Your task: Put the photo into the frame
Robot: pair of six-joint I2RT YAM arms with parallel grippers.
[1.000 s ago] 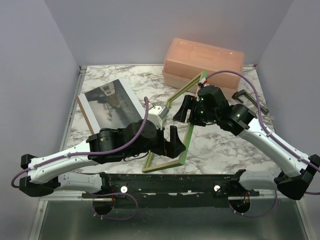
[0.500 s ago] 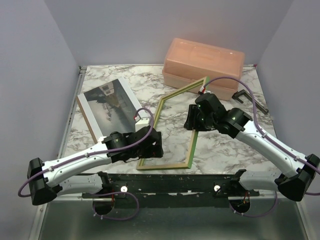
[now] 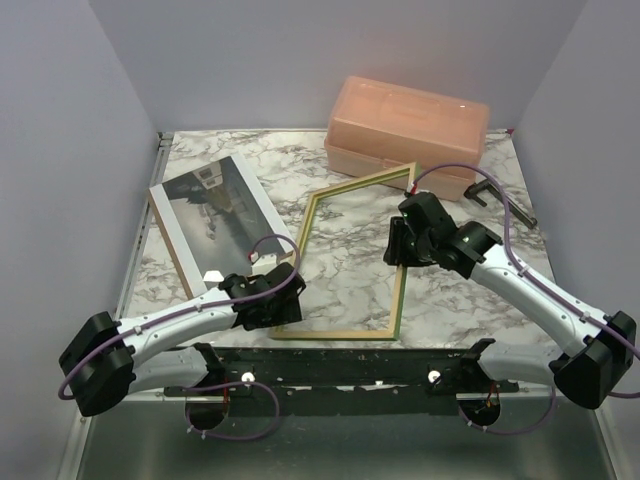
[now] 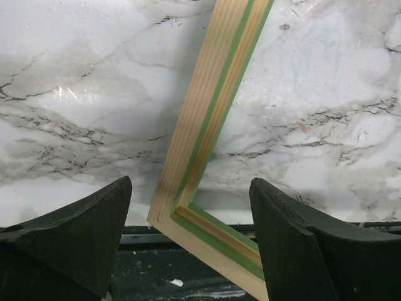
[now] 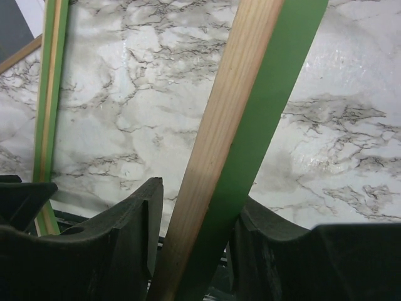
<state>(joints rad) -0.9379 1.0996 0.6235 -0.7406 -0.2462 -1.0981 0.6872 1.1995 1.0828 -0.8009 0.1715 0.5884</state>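
The frame (image 3: 355,185) slants over the marble table, right side raised, pale wood side up, in the middle. My right gripper (image 3: 398,245) is shut on its right rail; in the right wrist view the rail (image 5: 250,113) runs between the fingers of the gripper (image 5: 200,194), wood and green faces showing. My left gripper (image 3: 283,308) is open at the frame's near left corner (image 4: 213,106). That corner sits between the wide-apart fingers of the left gripper (image 4: 189,188), touching neither. The photo (image 3: 213,215) lies face up at the left, apart from both grippers.
A brown backing panel (image 3: 172,245) lies under the photo. A peach plastic box (image 3: 405,125) stands at the back, just behind the frame's far corner. A black clamp-like tool (image 3: 500,200) lies at the right. The black rail (image 3: 340,360) runs along the table's near edge.
The frame has come down from a raised, tilted hold to a lower tilt, its right side still held up. My left gripper came down to the near left corner. The right gripper lowered with the rail.
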